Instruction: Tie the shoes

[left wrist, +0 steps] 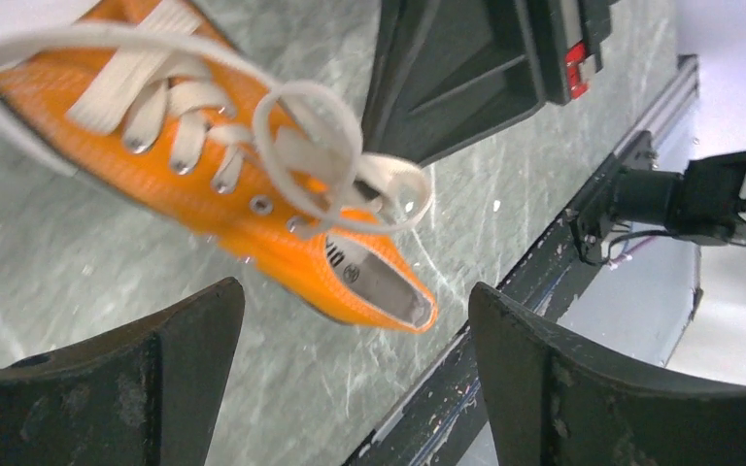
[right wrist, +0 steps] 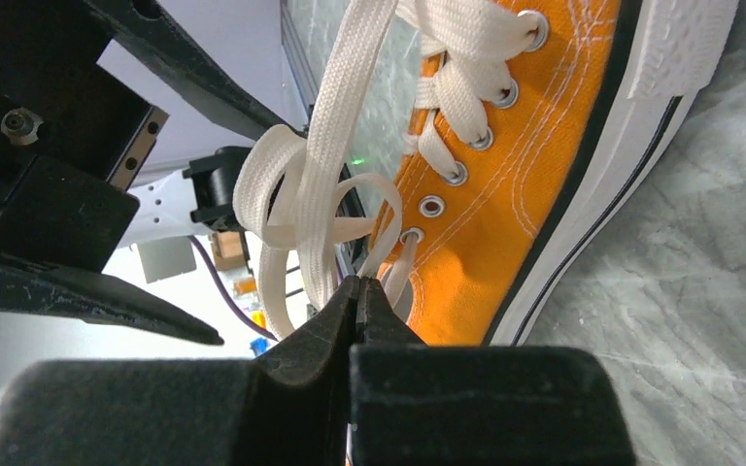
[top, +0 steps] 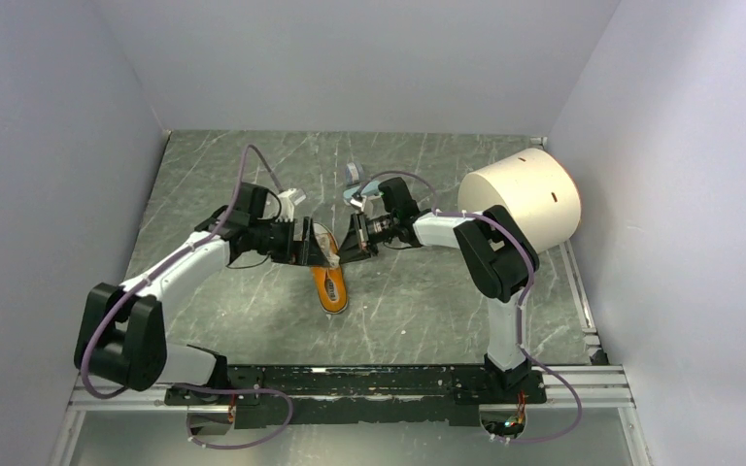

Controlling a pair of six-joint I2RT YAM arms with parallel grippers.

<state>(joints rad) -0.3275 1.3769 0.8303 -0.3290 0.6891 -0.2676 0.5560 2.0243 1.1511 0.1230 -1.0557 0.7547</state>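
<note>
Right wrist | right end effector [right wrist: 357, 291] clamped on laces [right wrist: 328, 146], lower centre | left end effector [left wrist: 352, 301] gaped wide, empty | loose loop formed over sneaker [right wrist: 515, 194]; bow judged unfinished

The worktop [top: 427, 301] looks like dark grey-green stone with thin pale lines. Plain pale walls stand behind [top: 350, 58], left [top: 39, 194] and right [top: 680, 214]. A big cream round tub [top: 525, 199] lies tipped by the right wall. Silver rails [top: 583, 388] run along the near edge.
</note>
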